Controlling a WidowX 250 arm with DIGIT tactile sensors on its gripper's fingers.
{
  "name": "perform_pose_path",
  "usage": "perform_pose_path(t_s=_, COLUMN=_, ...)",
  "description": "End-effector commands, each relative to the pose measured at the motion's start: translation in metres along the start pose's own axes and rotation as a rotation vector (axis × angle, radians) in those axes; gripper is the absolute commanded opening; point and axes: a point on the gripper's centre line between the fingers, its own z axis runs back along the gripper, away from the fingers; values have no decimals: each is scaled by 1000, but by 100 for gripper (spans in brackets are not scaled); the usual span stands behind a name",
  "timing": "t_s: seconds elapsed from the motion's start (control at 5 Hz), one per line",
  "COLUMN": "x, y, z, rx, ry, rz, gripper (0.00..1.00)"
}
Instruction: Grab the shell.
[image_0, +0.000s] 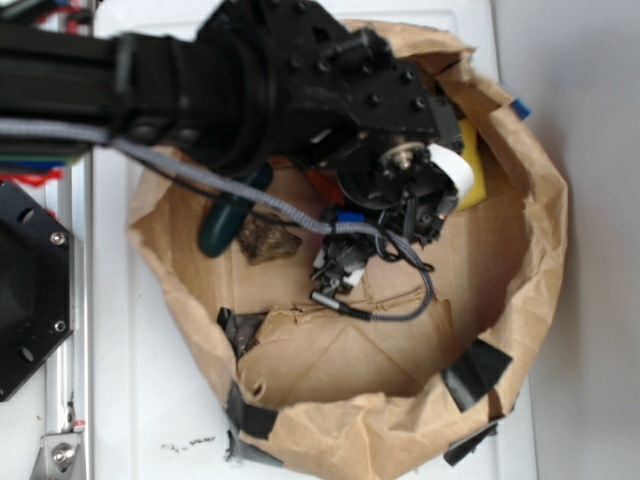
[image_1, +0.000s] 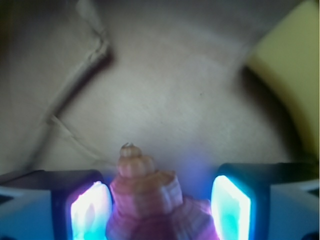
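Brown paper floor (image_1: 175, 90): only the wrist view shows the shell (image_1: 150, 200), spire pointing away, between the claw's (image_1: 160, 207) gripping pads.

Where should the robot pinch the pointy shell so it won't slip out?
Probably the wide ridged body of the shell, squeezed from both sides, not the thin tip, which tapers. The wrist view shows the gripper closed on the shell, with a finger on each side.
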Motion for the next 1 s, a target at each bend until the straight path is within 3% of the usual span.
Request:
perform_pose_path(t_s=0.0, x=19, y=-46, z=110, rx=-19, ry=-77, rz=254, gripper=0)
perform_pose_path(t_s=0.2, x=17, y=-40, z=118, rx=-15, ry=0, rz=455, gripper=0)
perform_pose_path(t_s=0.4, x=11, y=-31, z=124, rx=-48, ry=60, rz=594, gripper=0)
perform_pose_path(t_s=0.8, x=8, y=-32, z=115, rx=-83, ry=15, rz=593, gripper=0)
